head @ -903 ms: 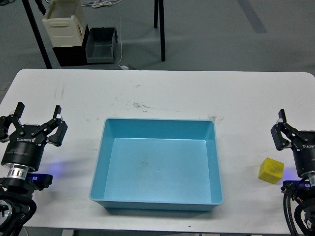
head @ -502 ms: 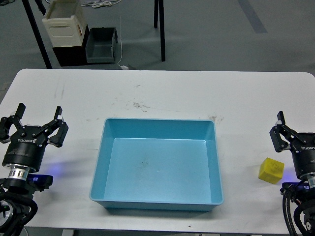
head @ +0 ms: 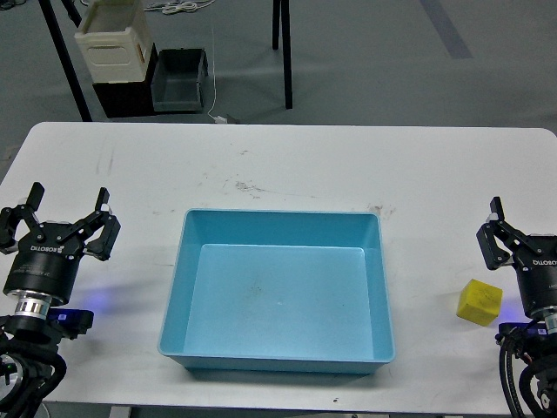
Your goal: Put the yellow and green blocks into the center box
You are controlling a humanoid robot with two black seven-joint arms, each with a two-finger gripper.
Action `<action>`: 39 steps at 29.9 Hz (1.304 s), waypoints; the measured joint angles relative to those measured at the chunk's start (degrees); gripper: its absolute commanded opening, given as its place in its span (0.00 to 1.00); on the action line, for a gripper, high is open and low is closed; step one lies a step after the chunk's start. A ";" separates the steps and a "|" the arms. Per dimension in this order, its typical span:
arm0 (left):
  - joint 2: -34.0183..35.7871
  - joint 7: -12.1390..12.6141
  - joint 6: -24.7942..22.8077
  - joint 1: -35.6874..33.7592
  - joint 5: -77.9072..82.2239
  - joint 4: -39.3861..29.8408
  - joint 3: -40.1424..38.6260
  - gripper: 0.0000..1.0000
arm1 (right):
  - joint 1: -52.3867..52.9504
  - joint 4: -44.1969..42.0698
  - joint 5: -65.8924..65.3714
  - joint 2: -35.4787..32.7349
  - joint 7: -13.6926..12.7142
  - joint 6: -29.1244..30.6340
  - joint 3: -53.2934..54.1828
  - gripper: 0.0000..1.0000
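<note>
Light-blue plastic marks the center box point(head: 277, 292), which sits empty on the white table point(head: 287, 165) between the two grippers. The left gripper point(head: 64, 228) is held spread and empty, well to the left of the box wall. The right gripper point(head: 522, 237) is seen at the frame's right edge; only one dark finger is shown clearly, so whether it is spread or closed cannot be told. Nothing appears to be held in it.

The yellow block point(head: 479, 301) lies on the table just beside the right gripper, below and to its left, between that gripper and the box. It is judged to be laid there for an easy reach by the right arm. The green block is not seen anywhere in view. Neither block has yet been placed, so the task is judged to be at its start.

Against the earlier frames, almost nothing is changed: the block and box are unmoved, and both grippers are shifted only very slightly.
</note>
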 measured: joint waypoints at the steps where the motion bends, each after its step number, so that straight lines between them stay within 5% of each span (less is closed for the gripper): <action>1: -0.02 0.00 0.00 0.04 0.00 0.00 0.08 1.00 | 0.01 0.00 -0.08 0.00 0.00 0.40 0.01 1.00; 16: -0.15 0.02 0.05 0.09 0.01 0.00 0.25 1.00 | 2.22 -0.29 -5.74 0.00 0.01 4.32 0.93 1.00; 25: -0.14 -0.03 0.08 0.11 0.01 0.01 0.22 1.00 | 11.98 -2.56 -27.57 -1.47 0.26 3.92 2.97 1.00; 39: -0.13 -0.03 0.10 0.17 0.02 0.08 -0.16 1.00 | 32.56 -8.19 -54.97 -19.77 1.54 0.88 -3.52 1.00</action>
